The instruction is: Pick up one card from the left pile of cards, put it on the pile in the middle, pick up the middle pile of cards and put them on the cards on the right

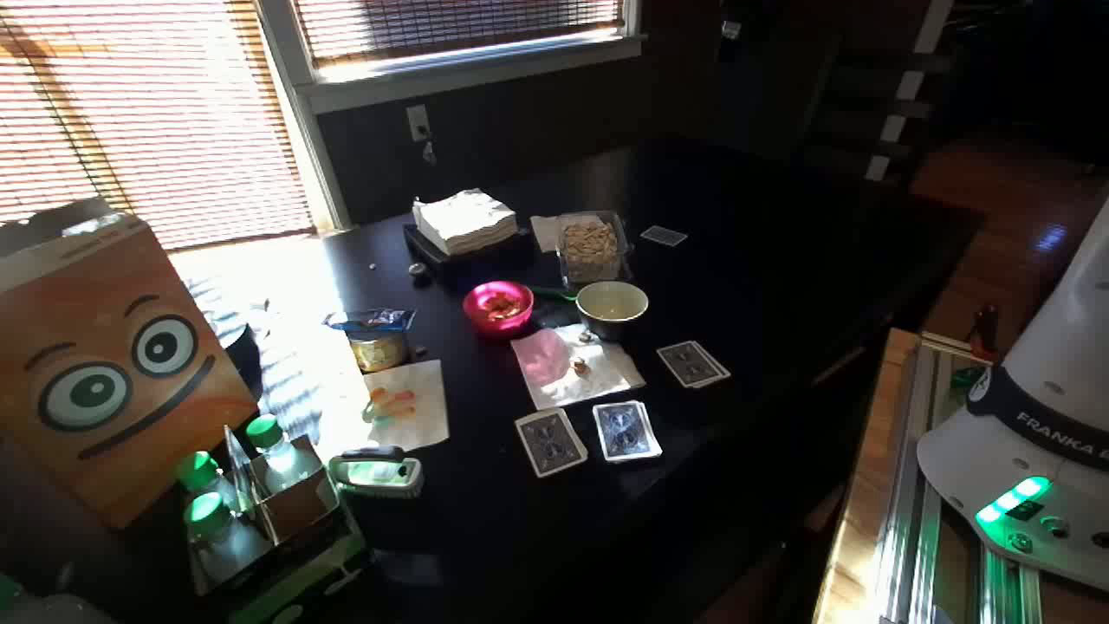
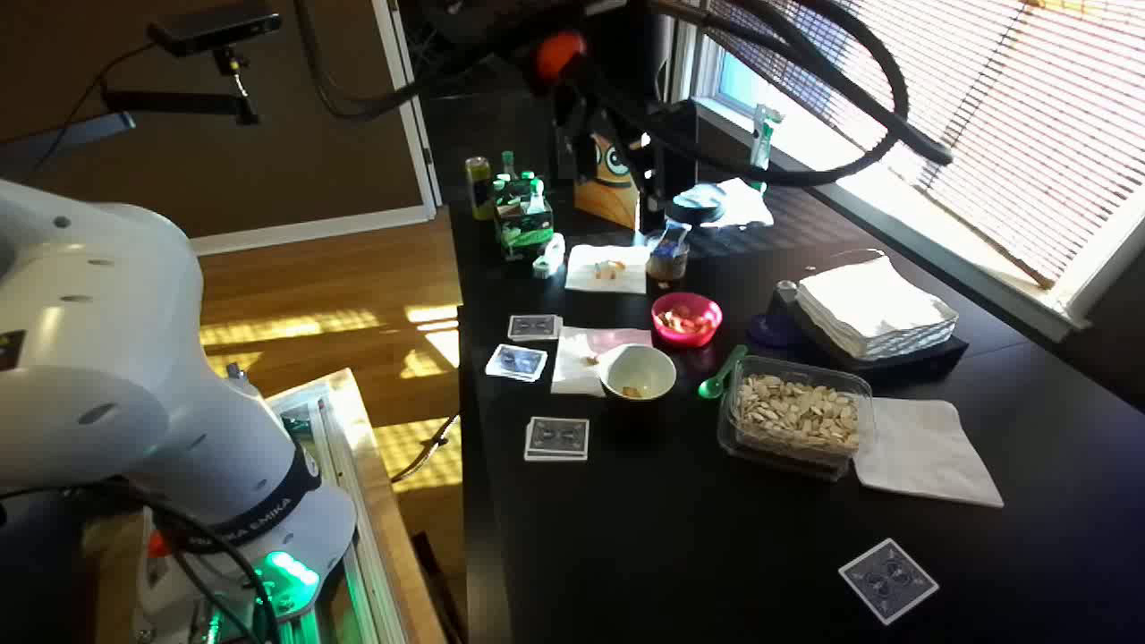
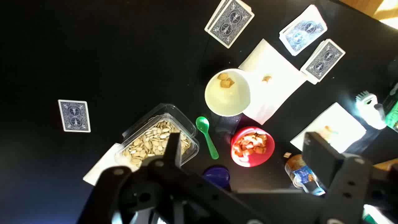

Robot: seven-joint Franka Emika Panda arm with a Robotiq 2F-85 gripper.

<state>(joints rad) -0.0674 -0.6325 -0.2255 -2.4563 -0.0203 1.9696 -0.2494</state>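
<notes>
End effector (image 3: 244, 142) spread wide above the counter (image 2: 671, 546)
Pink bowl (image 3: 253, 161) holds orange pieces (image 3: 250, 144); white bowl (image 3: 227, 102), some tan pieces (image 3: 225, 83); clear tub (image 2: 787, 454), seeds (image 2: 794, 413).

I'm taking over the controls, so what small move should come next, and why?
I'd probably bring the pincer across toward the left pile before lowering it. Its jaws stand open with nothing gripped, and in the wrist view the pink bowl shows between them, while that pile shows well beyond their tips. The job starts at that pile.
</notes>
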